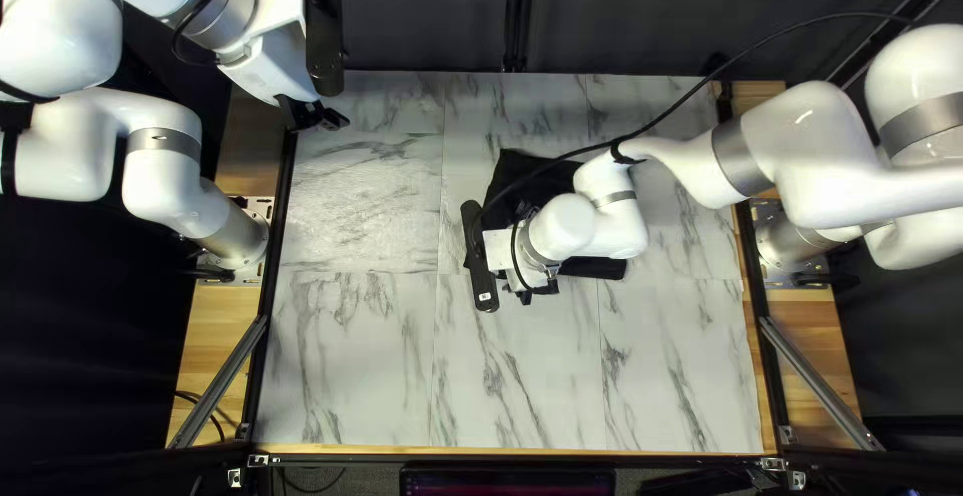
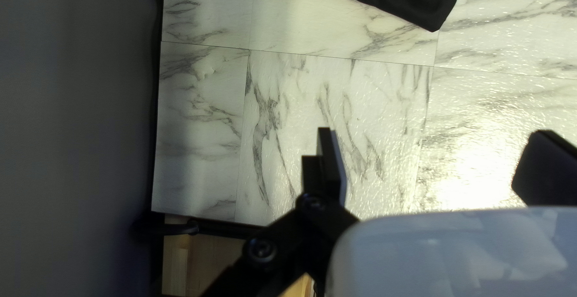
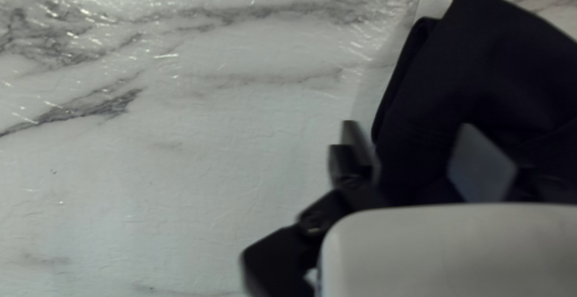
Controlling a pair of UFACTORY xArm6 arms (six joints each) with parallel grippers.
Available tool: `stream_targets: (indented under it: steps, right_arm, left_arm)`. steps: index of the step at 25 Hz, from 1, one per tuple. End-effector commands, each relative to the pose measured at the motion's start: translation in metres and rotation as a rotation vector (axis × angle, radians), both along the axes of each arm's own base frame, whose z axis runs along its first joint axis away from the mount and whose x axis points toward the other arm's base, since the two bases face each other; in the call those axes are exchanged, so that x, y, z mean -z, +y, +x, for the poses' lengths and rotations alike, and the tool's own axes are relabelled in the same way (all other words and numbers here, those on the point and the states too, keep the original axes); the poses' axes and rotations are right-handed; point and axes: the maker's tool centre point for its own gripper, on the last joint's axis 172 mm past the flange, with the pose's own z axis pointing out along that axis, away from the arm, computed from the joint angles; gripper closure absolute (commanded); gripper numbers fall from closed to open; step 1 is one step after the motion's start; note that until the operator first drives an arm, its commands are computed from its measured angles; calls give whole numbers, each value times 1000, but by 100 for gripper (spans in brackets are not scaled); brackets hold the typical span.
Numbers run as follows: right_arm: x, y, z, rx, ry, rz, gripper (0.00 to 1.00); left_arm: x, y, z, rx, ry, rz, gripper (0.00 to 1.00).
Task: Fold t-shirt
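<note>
Jaws, left gripper (image 1: 319, 117): set wide apart, with nothing between the fingers. Jaws, right gripper (image 1: 525, 295): parted, with the black t-shirt (image 1: 514, 170) beneath and between the fingers (whether either finger touches it, an onlooker cannot tell); no grip from two sides is visible.

Remaining items, by size:

Tabletop (image 1: 351, 356): marble-patterned, spanning the space between the two arm bases.

Arms: the right arm (image 1: 823, 155) reaches inward over the t-shirt; the left arm (image 1: 166, 175) is raised, its gripper above the far left part of the tabletop.

T-shirt: gathered in a compact bundle near the middle of the tabletop — partly covered by the right arm. In the right wrist view, a layered edge lies just beside one finger. In the left wrist view, the garment lies ahead of the gripper, well apart from it.

Cable (image 1: 762, 45): black, curving above the right arm — down to its wrist.
</note>
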Motion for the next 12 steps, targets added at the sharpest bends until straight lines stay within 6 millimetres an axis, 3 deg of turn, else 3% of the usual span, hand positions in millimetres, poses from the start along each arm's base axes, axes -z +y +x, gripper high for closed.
stream_targets:
  steps: [1, 6, 12]
  right_arm:
    - [1, -2, 0, 0, 1, -1, 100]
    - [-1, -3, -1, 0, -1, -7, 100]
    - [-20, -2, -2, 0, -7, -30, 100]
  left_arm:
    - [0, 0, 0, 0, 0, 0, 0]
    - [0, 0, 0, 0, 0, 0, 0]
    - [0, 0, 0, 0, 0, 0, 0]
